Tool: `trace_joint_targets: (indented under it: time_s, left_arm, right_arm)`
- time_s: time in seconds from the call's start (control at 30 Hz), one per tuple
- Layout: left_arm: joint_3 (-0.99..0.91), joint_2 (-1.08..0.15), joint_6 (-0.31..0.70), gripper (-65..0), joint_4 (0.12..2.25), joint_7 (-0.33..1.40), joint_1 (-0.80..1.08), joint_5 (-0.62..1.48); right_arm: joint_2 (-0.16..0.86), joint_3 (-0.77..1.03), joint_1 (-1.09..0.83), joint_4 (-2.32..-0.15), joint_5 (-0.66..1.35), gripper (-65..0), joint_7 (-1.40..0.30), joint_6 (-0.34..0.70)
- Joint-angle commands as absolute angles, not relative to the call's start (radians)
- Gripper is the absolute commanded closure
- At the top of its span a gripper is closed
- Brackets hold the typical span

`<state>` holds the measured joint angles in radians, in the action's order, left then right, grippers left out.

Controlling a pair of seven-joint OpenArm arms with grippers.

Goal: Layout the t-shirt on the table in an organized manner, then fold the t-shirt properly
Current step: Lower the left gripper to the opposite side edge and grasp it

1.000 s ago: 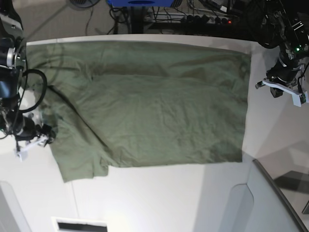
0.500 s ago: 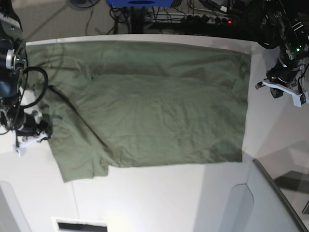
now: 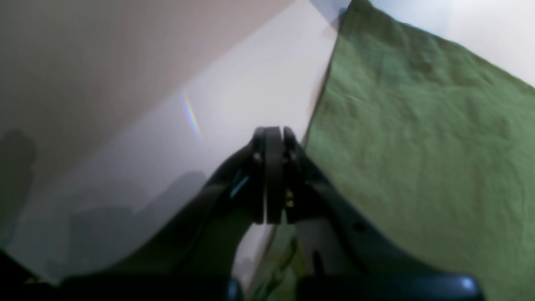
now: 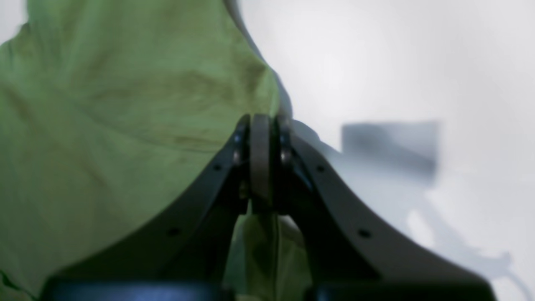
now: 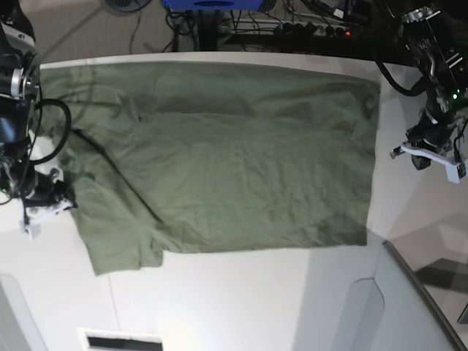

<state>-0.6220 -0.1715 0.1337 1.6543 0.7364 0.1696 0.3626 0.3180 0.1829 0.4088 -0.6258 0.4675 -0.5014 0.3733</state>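
One t-shirt [image 5: 234,153], one tabletop [image 5: 241,300] and two tools, left [image 5: 428,153] and right [image 5: 47,208], are counted.

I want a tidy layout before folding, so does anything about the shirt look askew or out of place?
Mostly flat, but the olive-green cotton t-shirt is uneven on the base view's left: a dark diagonal fold runs across the body there, and its sleeve sticks out below the straight bottom edge. The right end effector is pinched shut on that side's edge.

Robotics lab: white table [image 5: 241,300], cables [image 5: 183,29] and power strip [image 5: 322,31] behind.
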Motion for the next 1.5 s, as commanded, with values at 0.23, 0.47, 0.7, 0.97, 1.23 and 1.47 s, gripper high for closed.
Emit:
trace_joint_targets:
  time_s: [0.23, 0.47, 0.7, 0.97, 1.23, 1.47]
  left_arm:
    - [-0.622, -0.223, 0.134, -50.7, 1.382, 0.714, -0.028, 0.369]
    - [-0.621, -0.223, 0.137, -52.5, 1.141, 0.710, -0.140, 0.367]
    - [-0.490, -0.229, 0.137, -42.9, 1.056, 0.708, -0.179, 0.375]
    - [-0.449, -0.231, 0.137, -25.0, 0.920, 0.702, -0.222, 0.369]
    - [-0.444, -0.231, 0.137, 0.0, 0.917, 0.664, -0.214, 0.367]
    - [-0.443, -0.228, 0.137, 0.0, 1.056, 0.667, -0.160, 0.366]
  right_arm:
    - [0.334, 0.188, 0.380, -0.901, 0.484, 0.0, -0.595, 0.378]
    - [0.334, 0.188, 0.380, -0.915, 0.487, 0.0, -0.602, 0.381]
    - [0.334, 0.189, 0.378, -0.915, 0.487, 0.0, -0.602, 0.381]
    - [0.337, 0.196, 0.378, -0.915, 0.487, 0.0, -0.602, 0.383]
    - [0.337, 0.196, 0.378, -0.915, 0.487, 0.0, -0.602, 0.383]
    - [0.337, 0.191, 0.378, -0.914, 0.487, 0.0, -0.601, 0.383]
